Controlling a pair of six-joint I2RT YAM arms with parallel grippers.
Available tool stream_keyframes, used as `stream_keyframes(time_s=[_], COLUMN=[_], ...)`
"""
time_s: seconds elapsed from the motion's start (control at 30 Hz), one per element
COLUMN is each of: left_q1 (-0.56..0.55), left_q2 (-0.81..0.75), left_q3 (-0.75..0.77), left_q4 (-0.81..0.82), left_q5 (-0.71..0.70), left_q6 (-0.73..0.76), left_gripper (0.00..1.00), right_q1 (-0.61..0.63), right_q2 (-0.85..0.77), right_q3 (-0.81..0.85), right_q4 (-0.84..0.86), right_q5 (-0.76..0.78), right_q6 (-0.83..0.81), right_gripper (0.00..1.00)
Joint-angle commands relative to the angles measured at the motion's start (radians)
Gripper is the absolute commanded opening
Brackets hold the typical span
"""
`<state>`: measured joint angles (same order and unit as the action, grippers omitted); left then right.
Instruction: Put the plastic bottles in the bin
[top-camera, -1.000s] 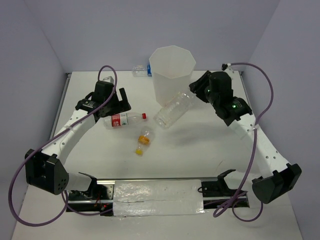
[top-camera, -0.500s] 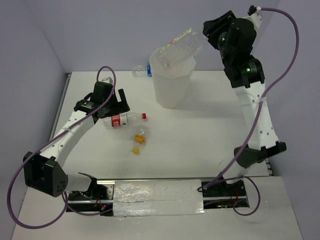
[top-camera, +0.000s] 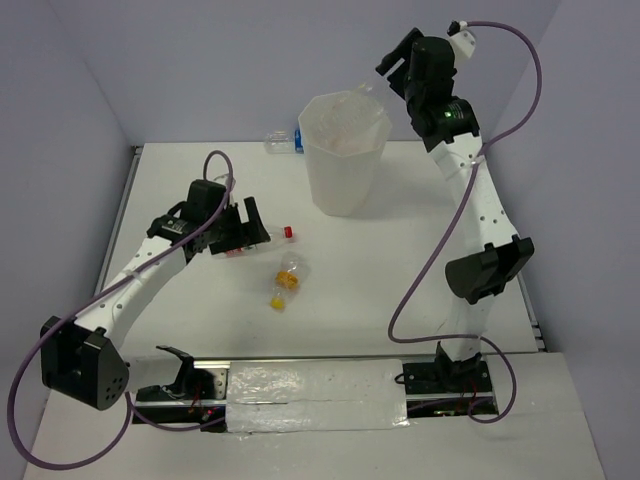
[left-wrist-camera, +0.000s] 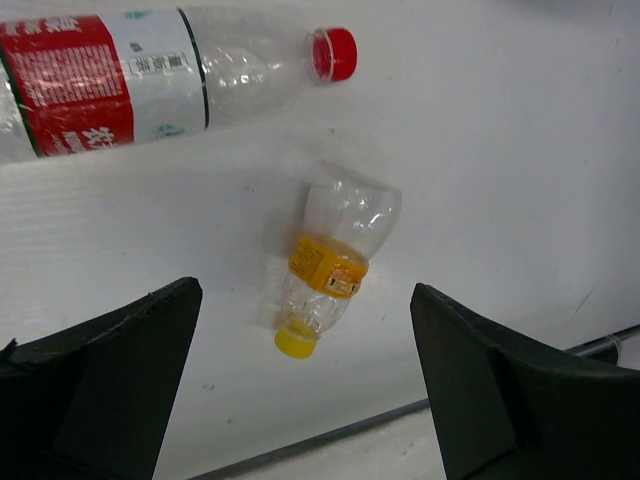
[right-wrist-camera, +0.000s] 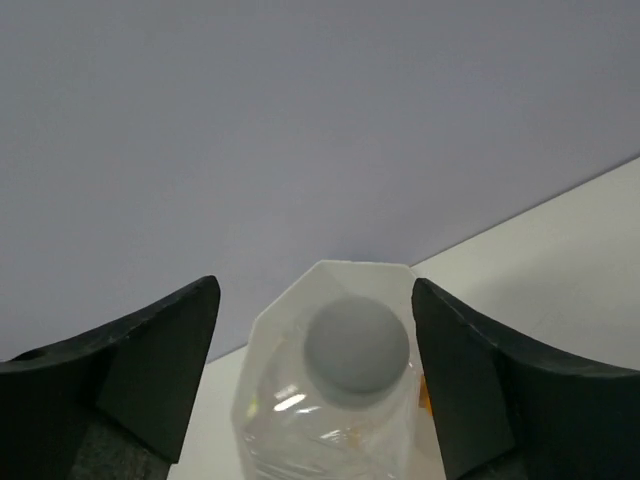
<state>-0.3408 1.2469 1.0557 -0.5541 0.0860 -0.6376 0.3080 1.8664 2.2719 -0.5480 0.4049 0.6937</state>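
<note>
My right jaws gape wide above the bin (top-camera: 345, 190) at the surface's (top-camera: 400, 290) far edge, with the wide clear bottle (right-wrist-camera: 350, 380) inside it. My left jaws spread wide over the yellow-capped bottle (left-wrist-camera: 335, 255), nearer the left edge. I judge it light, crushable and slick, best pinched gently across its labelled waist.

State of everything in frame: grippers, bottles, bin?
Tall white translucent plastic bin: upright.
Wide clear labelled plastic bottle: in bin.
Left gripper: open, empty.
Right gripper: open, empty, above bin.
Clear bottle with red label and cap: lying, capped.
Small clear yellow-capped bottle: lying, capped.
Clear blue-labelled bottle: lying behind bin.
</note>
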Motion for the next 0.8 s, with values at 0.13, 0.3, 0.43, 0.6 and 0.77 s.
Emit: stream_keyframes(time_s=[0.13, 0.3, 0.43, 0.6, 0.77], left_q1=[-0.043, -0.112, -0.173, -0.265, -0.302], left_q2=[-0.018, 0.006, 0.089, 0.193, 0.293], left_q3=[-0.049, -0.037, -0.020, 0.029, 0.041], left_q4=[0.026, 0.010, -0.018, -0.050, -0.006], left_q5=[0.069, 0.032, -0.018, -0.169, -0.247], left_q6=[-0.013, 0.026, 0.064, 0.067, 0.043], left_gripper=[1.00, 1.00, 1.00, 1.00, 1.00], right_q1=[0.042, 0.042, 0.043, 0.043, 0.046], right_q2=[-0.027, -0.136, -0.330, -0.564, -0.697], right_q3=[0.075, 0.052, -0.199, -0.493, -0.603], right_q4=[0.076, 0.031, 0.072, 0.141, 0.120], right_q5=[0.006, -0.052, -0.098, -0.092, -0.129], right_q6=[-0.138, -0.149, -0.155, -0.158, -0.157], right_gripper=[1.00, 1.00, 1.00, 1.00, 1.00])
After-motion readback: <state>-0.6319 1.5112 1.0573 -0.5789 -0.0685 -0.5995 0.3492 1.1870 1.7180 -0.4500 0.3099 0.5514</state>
